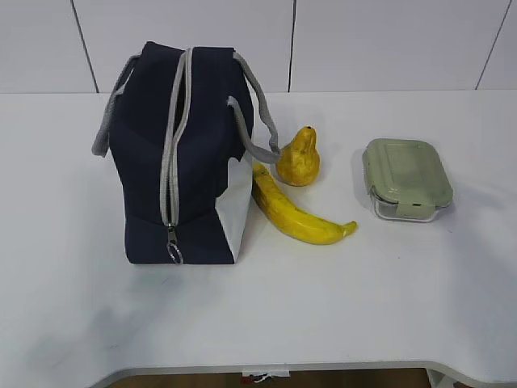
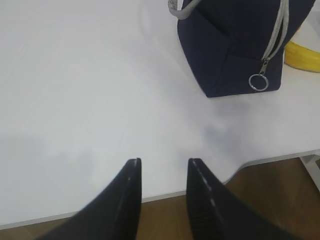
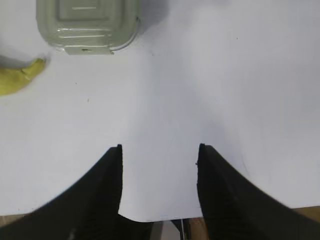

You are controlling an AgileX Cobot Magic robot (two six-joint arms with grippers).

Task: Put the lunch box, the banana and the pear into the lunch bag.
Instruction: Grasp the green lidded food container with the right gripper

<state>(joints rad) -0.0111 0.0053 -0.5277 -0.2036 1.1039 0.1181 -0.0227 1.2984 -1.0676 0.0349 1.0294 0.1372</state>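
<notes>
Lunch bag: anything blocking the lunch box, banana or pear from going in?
No. The lunch bag is unzipped: its grey zipper runs open down to the ring pull. The lunch box, banana and pear lie on the table to its right. Both hands are open and empty.

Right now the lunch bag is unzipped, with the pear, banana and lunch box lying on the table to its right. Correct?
Correct: the lunch bag is unzipped, its ring pull down at the end of the grey zipper, as the exterior and left wrist views show. The rest holds too: the pear, banana and lunch box lie on the table to its right.
</notes>
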